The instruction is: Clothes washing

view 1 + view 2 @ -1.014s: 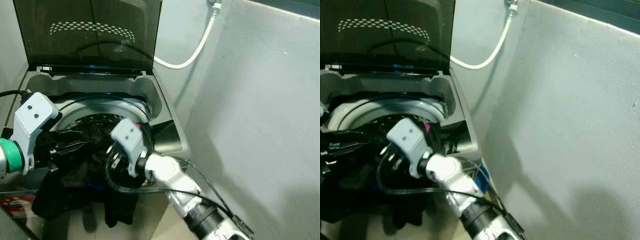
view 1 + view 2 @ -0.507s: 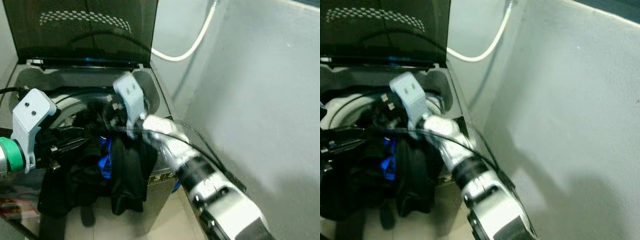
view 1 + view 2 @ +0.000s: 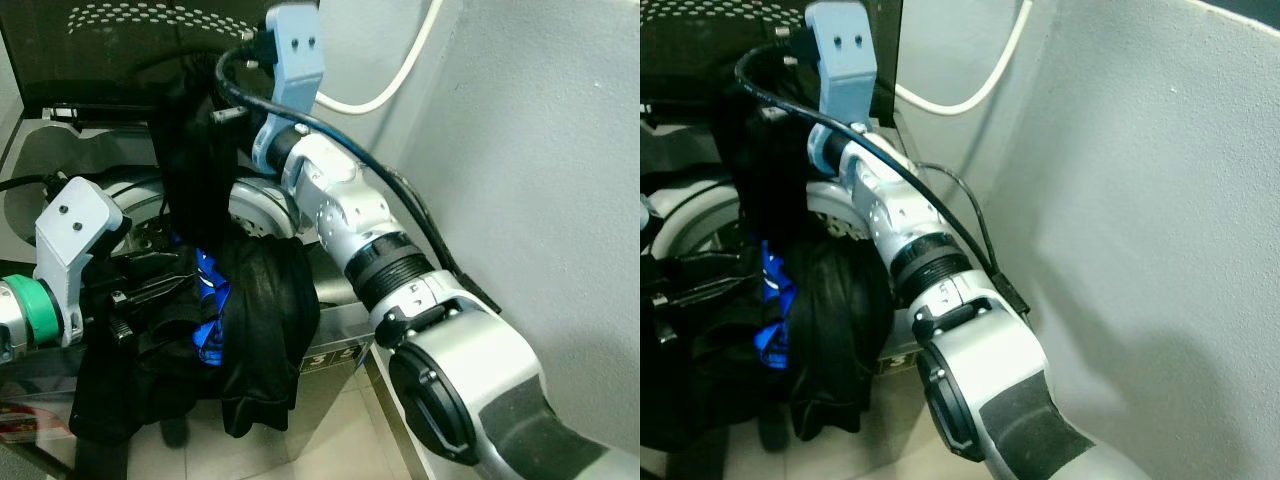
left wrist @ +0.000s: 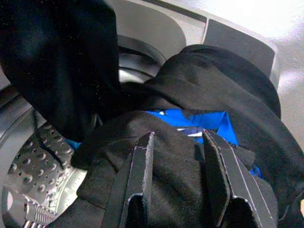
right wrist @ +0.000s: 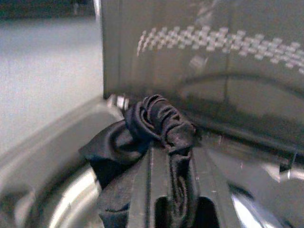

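Observation:
A top-loading washing machine stands with its dark lid raised. My right gripper is high above the drum, in front of the lid, shut on a bunched fold of a black garment. The garment hangs down in a long strip to the drum. A heap of black clothes with a blue piece is draped over the washer's front rim. My left gripper lies on this heap with its fingers apart. The perforated steel drum shows beneath.
A grey wall runs close along the washer's right side. A white hose loops down the wall behind the lid. Light floor tiles show below the washer's front.
My right gripper has risen from the drum's mouth to lid height, drawing the black garment up with it. The left gripper has stayed on the heap. The camera view has shifted.

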### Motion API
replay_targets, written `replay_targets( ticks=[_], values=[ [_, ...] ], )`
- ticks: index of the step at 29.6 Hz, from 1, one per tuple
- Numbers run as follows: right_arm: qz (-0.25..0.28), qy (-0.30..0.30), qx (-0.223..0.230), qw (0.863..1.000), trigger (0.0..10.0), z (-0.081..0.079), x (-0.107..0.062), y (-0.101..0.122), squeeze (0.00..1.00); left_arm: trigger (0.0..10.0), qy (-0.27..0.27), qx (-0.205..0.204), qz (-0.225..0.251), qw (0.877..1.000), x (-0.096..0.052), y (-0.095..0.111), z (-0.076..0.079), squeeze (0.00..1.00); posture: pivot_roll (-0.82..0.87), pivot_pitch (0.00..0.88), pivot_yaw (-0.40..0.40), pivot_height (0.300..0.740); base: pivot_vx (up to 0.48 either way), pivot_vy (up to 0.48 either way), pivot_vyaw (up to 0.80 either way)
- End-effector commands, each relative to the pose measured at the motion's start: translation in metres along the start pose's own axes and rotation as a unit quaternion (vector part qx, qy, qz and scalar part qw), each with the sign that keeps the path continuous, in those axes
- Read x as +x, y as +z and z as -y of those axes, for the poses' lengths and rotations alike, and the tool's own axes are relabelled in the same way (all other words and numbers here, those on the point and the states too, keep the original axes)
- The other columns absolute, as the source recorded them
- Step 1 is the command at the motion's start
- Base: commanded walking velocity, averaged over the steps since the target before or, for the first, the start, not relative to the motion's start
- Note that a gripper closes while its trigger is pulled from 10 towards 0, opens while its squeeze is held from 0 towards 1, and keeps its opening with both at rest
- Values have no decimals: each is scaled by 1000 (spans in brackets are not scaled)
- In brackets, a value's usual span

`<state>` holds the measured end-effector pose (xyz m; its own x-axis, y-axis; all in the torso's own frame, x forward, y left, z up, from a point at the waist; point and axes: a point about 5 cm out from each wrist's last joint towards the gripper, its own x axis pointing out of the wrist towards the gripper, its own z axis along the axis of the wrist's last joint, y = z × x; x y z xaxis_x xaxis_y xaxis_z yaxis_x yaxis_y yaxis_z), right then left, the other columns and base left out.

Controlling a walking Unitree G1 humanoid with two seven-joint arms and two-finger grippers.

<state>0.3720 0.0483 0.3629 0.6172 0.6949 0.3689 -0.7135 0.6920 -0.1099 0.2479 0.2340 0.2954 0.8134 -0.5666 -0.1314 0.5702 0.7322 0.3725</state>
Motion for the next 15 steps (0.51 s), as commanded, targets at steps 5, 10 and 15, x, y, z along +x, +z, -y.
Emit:
replay_targets(
  ticks=[5,10,15],
  values=[
    [-58,38,-29,997,10000,-4,-9,-31,1000,10000,-26,2,5,1000,5,3,7,0,50,95,-121,740,0,0,0],
    [-62,-6,-38,997,10000,10,-12,-33,0,10000,-30,4,5,1000,5,6,7,0,57,89,-111,740,0,0,0],
    [-79,-4,-43,996,10000,24,-21,-39,0,10000,-36,9,1,999,4,8,7,0,60,87,-108,740,0,0,0]
  ],
)
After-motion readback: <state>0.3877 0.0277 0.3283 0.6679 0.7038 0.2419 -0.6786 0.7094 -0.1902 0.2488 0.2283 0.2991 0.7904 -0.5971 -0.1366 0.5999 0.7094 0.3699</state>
